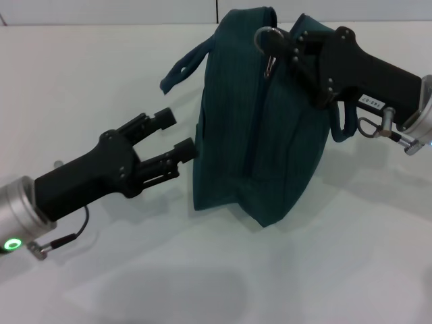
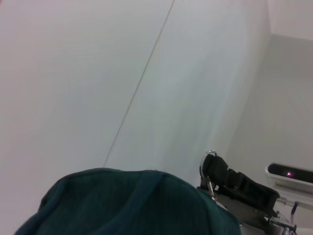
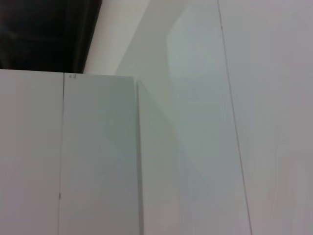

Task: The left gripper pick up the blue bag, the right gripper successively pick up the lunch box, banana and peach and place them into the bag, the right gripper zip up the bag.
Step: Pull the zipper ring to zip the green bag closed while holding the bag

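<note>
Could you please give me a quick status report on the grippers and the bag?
Left gripper open beside blue bag, not gripping. Right gripper at the ring zipper pull on top. Bag upright, appears zipped.

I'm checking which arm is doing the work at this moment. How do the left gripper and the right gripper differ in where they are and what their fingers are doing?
The left gripper is open beside the blue bag, its fingers gripping nothing; the right gripper is up at the bag's top, closed at the ring zipper pull. The left gripper sits low, near the bag's side; the right gripper reaches in from higher up. Both are black two-fingered claws.
</note>
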`<action>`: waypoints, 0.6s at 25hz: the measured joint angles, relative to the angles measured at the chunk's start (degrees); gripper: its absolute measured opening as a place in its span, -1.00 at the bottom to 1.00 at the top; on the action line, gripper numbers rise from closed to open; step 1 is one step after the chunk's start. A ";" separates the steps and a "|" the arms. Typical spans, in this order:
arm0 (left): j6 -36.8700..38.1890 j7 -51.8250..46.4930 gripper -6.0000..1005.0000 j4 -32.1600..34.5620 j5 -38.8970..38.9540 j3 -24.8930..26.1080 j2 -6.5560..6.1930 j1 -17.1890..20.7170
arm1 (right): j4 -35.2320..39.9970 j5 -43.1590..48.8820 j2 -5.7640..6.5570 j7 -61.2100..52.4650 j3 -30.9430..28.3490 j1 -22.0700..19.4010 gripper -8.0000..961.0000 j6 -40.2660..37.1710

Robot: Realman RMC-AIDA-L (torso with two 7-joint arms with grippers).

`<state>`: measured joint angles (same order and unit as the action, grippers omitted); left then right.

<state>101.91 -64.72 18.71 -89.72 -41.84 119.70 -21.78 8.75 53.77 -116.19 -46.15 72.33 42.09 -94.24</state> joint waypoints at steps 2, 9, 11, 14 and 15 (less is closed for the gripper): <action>-0.56 0.01 0.69 -0.92 0.01 -0.02 0.01 -1.18 | 0.03 -0.18 0.00 0.00 0.05 0.10 -0.86 0.45; -4.71 0.45 0.67 -2.70 2.17 -0.02 0.20 -4.72 | 0.19 -0.56 0.00 0.00 0.44 0.54 -0.85 1.42; -5.20 0.69 0.66 -2.73 2.41 -0.08 0.23 -5.38 | 0.20 -0.57 0.00 0.00 0.44 0.69 -0.85 1.45; -5.63 0.73 0.63 -2.79 1.98 -0.19 0.25 -6.40 | 0.22 -0.60 0.00 0.00 0.44 0.75 -0.85 1.50; -5.65 0.72 0.61 -2.79 1.82 -0.33 0.25 -6.69 | 0.22 -0.60 0.00 0.00 0.44 0.75 -0.85 1.52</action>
<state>96.26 -63.99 15.91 -87.90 -42.17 119.95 -28.47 8.97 53.17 -116.19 -46.14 72.77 42.85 -92.72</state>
